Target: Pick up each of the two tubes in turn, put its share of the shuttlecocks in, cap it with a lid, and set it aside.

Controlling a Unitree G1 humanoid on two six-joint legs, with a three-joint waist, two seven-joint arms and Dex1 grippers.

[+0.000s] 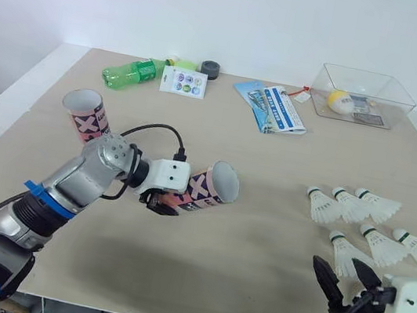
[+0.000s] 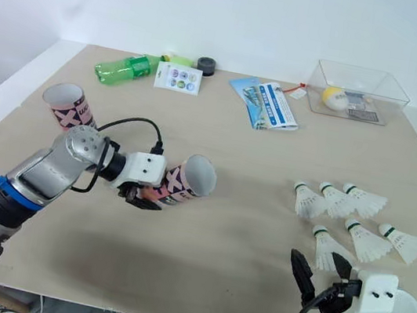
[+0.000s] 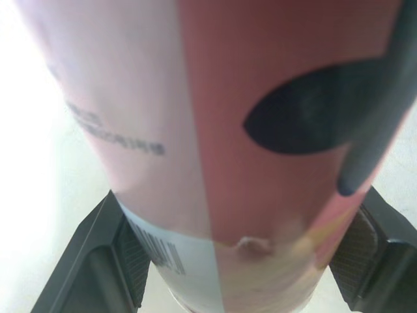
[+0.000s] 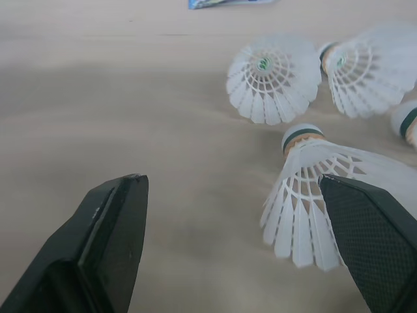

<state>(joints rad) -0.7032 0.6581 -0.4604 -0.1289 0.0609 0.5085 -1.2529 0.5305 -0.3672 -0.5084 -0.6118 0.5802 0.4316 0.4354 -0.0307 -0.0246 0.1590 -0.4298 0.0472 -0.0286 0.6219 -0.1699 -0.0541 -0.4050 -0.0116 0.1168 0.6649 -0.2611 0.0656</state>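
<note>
- Head view: the left gripper [image 1: 160, 201] is clamped on a pink tube [image 1: 207, 188] over the table [image 1: 271, 159], its open mouth toward 2 o'clock. A second tube [image 1: 86, 115] stands at its 10 o'clock. Six shuttlecocks [image 1: 375, 245] lie at its 3 o'clock, and the right gripper [image 1: 340, 266] is at their 6 o'clock.
- Left wrist view: both fingers [image 3: 104, 261] press the tube's sides.
- Right wrist view: the jaws are spread and empty, with the nearest shuttlecock [image 4: 313, 195] lying between them.
</note>
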